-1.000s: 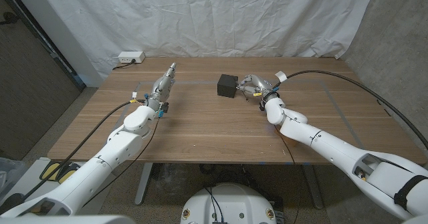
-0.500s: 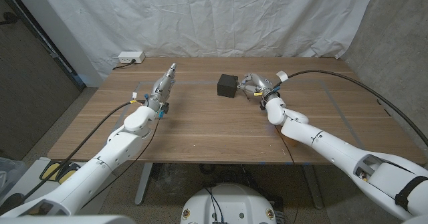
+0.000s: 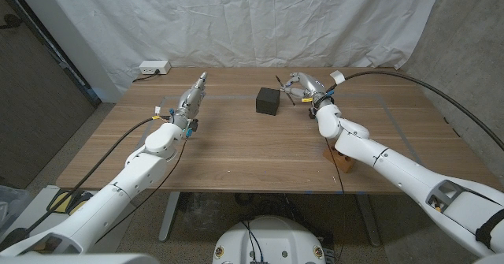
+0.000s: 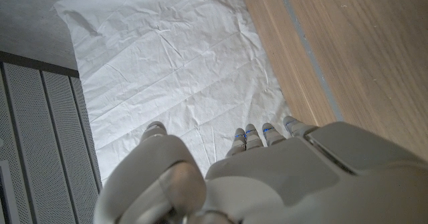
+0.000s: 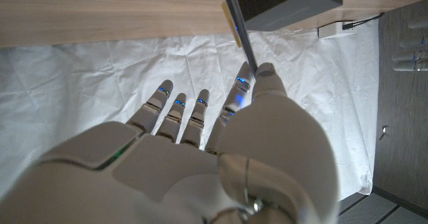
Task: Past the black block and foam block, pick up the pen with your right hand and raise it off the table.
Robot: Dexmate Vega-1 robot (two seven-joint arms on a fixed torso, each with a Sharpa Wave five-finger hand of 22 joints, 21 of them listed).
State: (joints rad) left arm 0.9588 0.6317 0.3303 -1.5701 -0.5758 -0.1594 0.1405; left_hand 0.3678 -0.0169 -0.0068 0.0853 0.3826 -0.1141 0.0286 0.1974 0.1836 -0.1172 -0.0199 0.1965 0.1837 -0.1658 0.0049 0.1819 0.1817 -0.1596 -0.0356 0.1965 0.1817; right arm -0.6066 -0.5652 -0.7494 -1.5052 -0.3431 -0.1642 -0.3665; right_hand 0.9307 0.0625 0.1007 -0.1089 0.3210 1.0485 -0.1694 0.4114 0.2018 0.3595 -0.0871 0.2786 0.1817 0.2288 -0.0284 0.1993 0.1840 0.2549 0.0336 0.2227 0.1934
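Observation:
My right hand pinches the dark pen between thumb and a finger, just right of the black block. The pen slants down from the fingers toward the table. In the right wrist view the pen runs from the thumb's tip up past the black block, with the other fingers stretched out. A tan foam block lies near the table's front edge, partly hidden under my right forearm. My left hand stands at the left of the table, fingers straight, holding nothing.
A white power strip lies at the table's far left corner. A white cloth hangs behind the wooden table. A thick black cable arcs over the right side. Grey tape lines mark the right part of the table.
My right hand has moved upward beside the black block, carrying the pen with it. The left arm has stayed still.

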